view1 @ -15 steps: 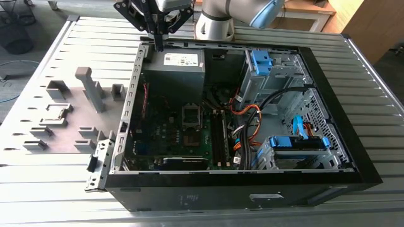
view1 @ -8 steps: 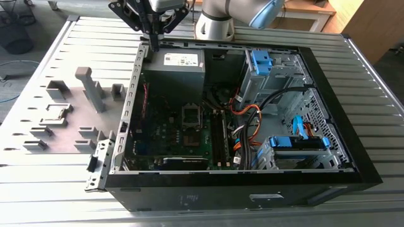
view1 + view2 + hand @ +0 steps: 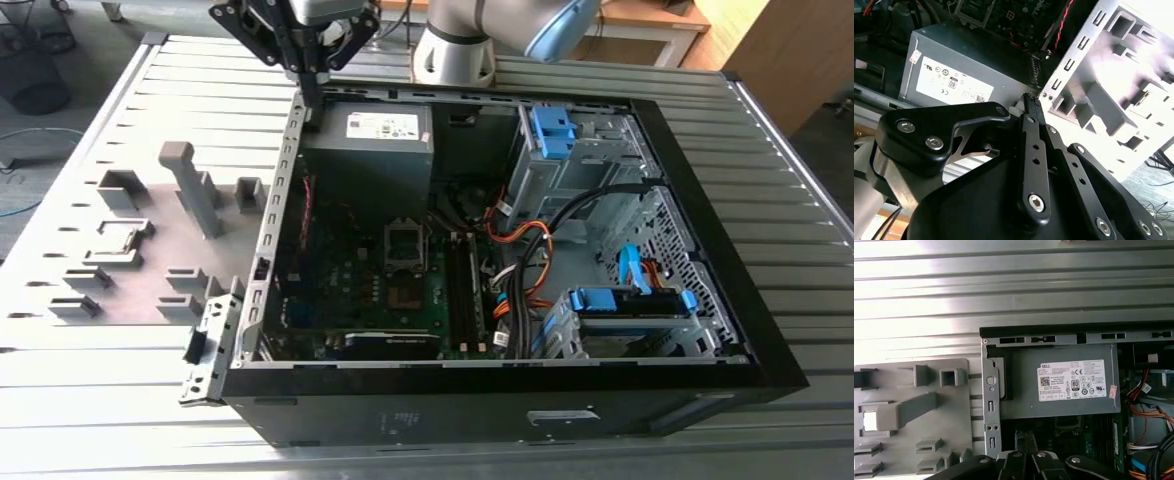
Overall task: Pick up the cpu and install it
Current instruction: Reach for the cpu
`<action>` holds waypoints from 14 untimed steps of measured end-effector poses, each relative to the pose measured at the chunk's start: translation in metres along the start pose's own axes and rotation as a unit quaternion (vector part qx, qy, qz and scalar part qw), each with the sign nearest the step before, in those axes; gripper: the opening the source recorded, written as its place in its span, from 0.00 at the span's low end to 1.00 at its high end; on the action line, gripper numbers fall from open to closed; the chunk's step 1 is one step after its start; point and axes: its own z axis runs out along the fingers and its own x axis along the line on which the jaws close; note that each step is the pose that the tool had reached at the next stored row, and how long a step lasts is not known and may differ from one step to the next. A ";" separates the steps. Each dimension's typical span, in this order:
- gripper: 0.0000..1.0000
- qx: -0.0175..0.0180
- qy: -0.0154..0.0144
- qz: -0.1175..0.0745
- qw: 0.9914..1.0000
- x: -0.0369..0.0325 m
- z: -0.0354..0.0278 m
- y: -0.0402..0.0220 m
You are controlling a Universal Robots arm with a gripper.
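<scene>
In the exterior view my gripper [image 3: 310, 97] hangs over the far left corner of the open computer case [image 3: 694, 330], its two thin fingers pressed together and pointing down at the case's metal wall beside the power supply [image 3: 387, 128]. The second wrist view shows the same shut fingertips [image 3: 1031, 98] with nothing between them, close to that wall. A small flat pale square, the cpu [image 3: 118, 238], lies in a square holder on the grey fixture plate [image 3: 147, 215], well off to the exterior view's left of the gripper; it is a bright square [image 3: 869, 420] in the first wrist view. The socket [image 3: 403, 262] sits mid-motherboard.
Upright grey posts and holder frames [image 3: 194, 185] stand on the fixture plate. Inside the case are orange and black cables [image 3: 527, 250], blue drive brackets [image 3: 550, 128] and a drive cage. The arm's base [image 3: 454, 55] stands behind the case on a ribbed metal table [image 3: 134, 380].
</scene>
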 end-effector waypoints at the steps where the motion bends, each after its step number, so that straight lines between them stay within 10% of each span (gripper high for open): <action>1: 0.11 0.000 0.000 0.000 1.000 0.0027 0.0000 -0.0002; 14: 0.11 0.000 0.000 0.000 1.000 0.0350 0.0012 -0.0027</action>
